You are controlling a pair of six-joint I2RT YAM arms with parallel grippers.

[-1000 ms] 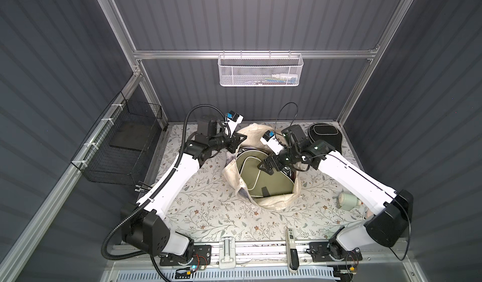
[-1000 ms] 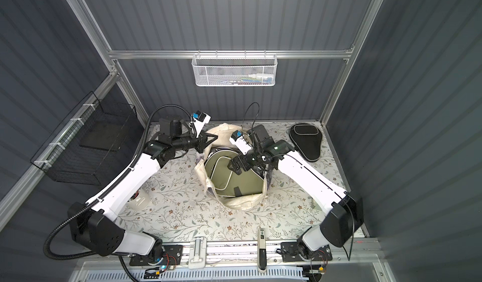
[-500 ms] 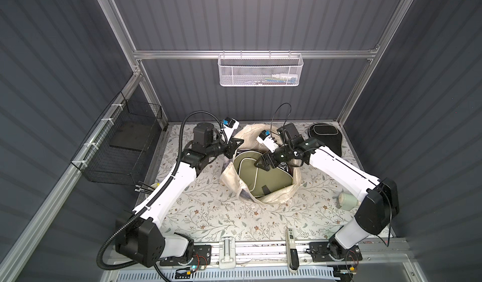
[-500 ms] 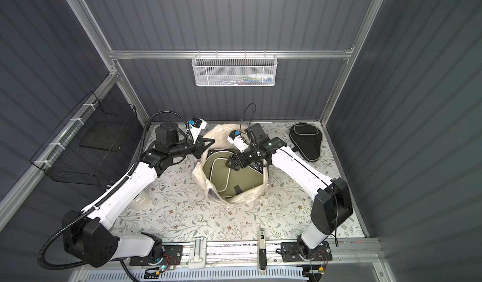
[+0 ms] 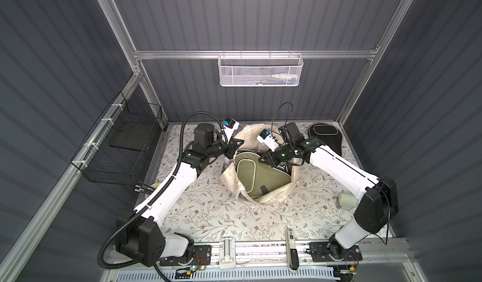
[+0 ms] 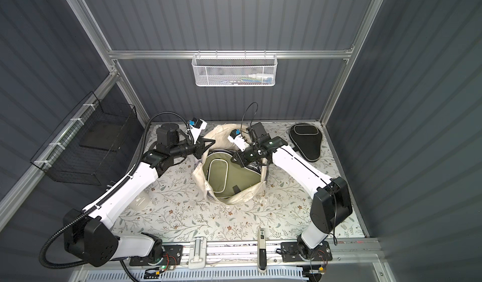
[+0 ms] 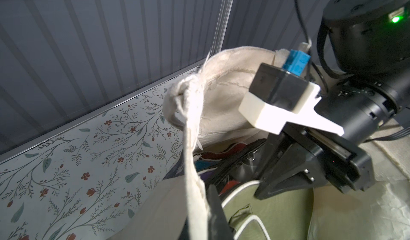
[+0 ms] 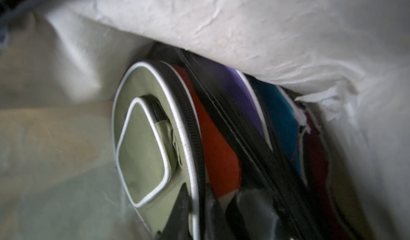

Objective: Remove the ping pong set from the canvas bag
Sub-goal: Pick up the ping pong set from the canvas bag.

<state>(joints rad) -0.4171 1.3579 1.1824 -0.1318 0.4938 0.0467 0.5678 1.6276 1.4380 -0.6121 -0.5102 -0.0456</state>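
The bag [image 5: 277, 196] sits open on the table [image 5: 208, 215], toward the back, between the two arms. The olive case [image 5: 260, 175] lies on top inside it and fills most of the mouth. The right wrist view shows more of the set packed on edge behind it, against the cream wall: a red piece [image 8: 218, 152], a purple case [image 8: 240, 90], a blue case [image 8: 280, 121] and a maroon case [image 8: 316, 159], side by side. One black case [image 5: 324, 137] is out of the bag, flat on the table in the back right corner.

The left gripper [image 5: 236, 147] is pressed together on the bag's rim on its own side, pinching the cloth edge. The right gripper [image 5: 262, 159] reaches into the mouth from the other side, jaws pressed together at the edges of the packed cases. What it pinches I cannot tell.

A white basket [image 5: 258, 70] hangs on the back rail with things in it too small to name. A black basket [image 5: 117, 150] on the left wall holds a dark slab [image 5: 127, 137].
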